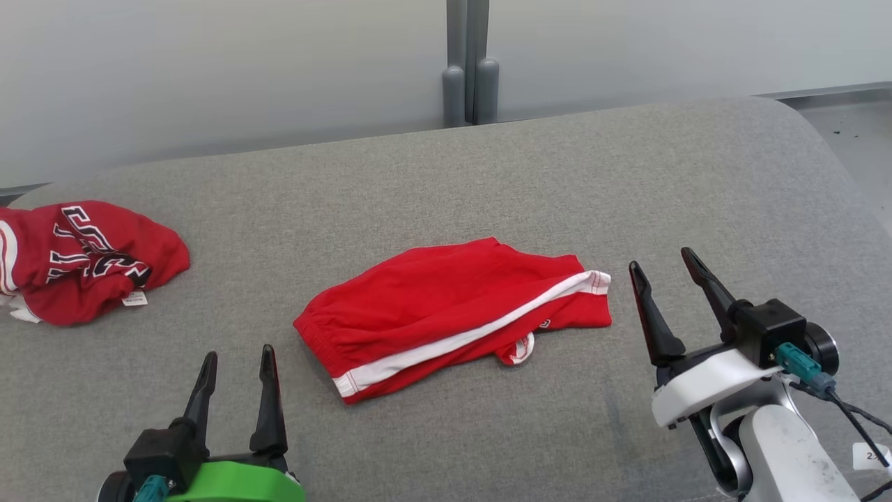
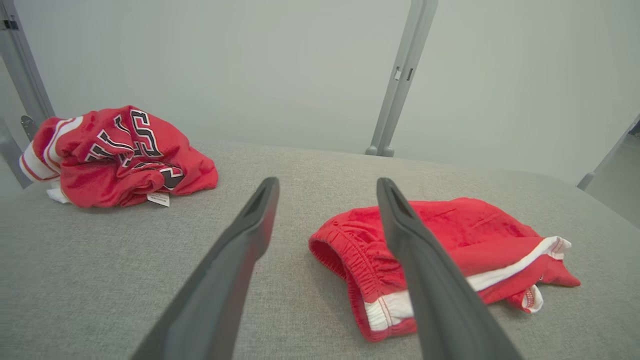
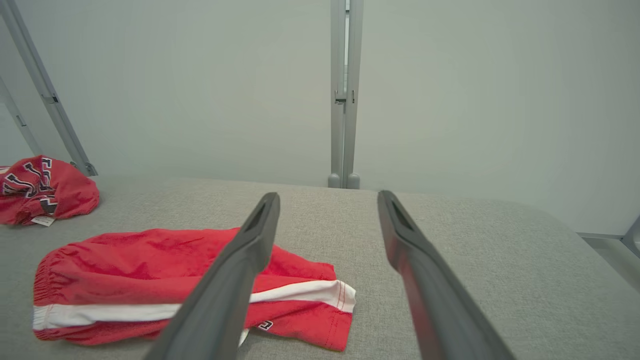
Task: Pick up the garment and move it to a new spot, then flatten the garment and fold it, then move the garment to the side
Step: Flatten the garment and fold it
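The red shorts lie apparently folded near the middle of the grey padded table, and the left gripper and right gripper flank them, fingers spread and empty, seemingly placed to take one end each.

A grey fabric-covered surface stands before pale wall panels joined by a grey metal post.
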